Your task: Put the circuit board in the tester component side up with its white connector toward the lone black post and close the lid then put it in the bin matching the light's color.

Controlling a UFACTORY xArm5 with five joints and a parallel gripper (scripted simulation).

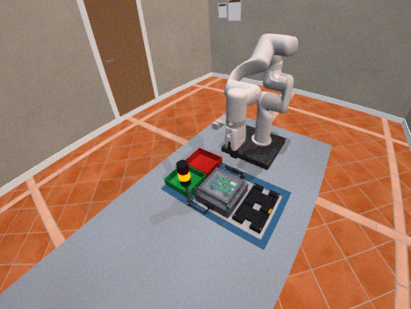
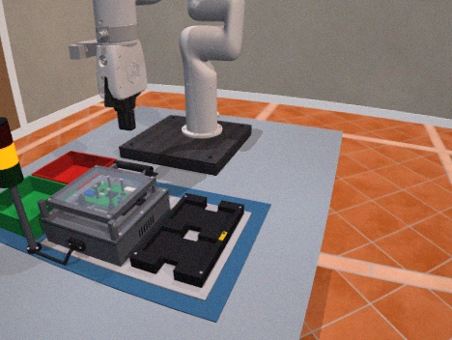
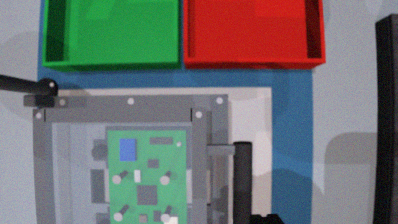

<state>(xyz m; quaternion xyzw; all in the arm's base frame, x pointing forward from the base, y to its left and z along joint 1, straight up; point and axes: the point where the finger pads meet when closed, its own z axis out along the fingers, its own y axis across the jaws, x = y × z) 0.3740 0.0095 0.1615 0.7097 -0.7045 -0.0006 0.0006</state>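
Inside the tester [image 1: 215, 199] [image 2: 97, 237] [image 3: 218, 130] lay the board [image 1: 223, 184] [image 2: 108, 194] [image 3: 147, 172] — component side up, under the closed clear lid [image 1: 206, 189] [image 2: 79, 209] [image 3: 117, 115]. Both bins, green [image 1: 186, 186] [image 2: 29, 205] [image 3: 122, 37] and red [image 1: 204, 161] [image 2: 72, 166] [image 3: 255, 37], stood empty, side by side. Nor did the black tray [image 1: 255, 219] [image 2: 179, 251] hold any board. The signal light [image 1: 183, 175] [image 2: 8, 155] glowed yellow — and the gripper [image 1: 233, 154] [image 2: 127, 128] hung near the red bin, fingers together on nothing.

The signal light [image 1: 183, 176] glows yellow — the tool [image 1: 232, 154] hangs above the table [image 1: 118, 246], fingers together.
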